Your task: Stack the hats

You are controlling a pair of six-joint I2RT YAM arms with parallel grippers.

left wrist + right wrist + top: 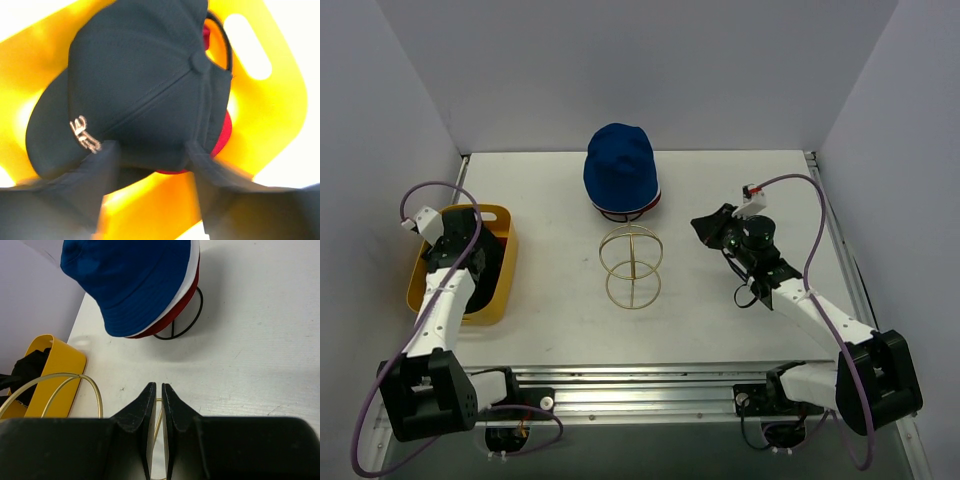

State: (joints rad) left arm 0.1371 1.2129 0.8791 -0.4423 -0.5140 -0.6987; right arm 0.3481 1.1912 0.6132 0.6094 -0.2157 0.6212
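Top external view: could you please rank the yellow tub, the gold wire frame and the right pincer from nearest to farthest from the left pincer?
1. Yellow tub, far left, under the left pincer.
2. Gold wire frame, table centre.
3. Right pincer, on the right side.

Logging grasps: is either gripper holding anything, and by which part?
Nothing is held. The left gripper is open, straddling the dark cap in the yellow tub. The right gripper is shut and empty.

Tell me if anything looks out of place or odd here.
One thing: a dark baseball cap lies in the yellow tub, with red showing beneath it, apart from the blue-topped hat stack at the table's far side. The gold wire frame stands bare.
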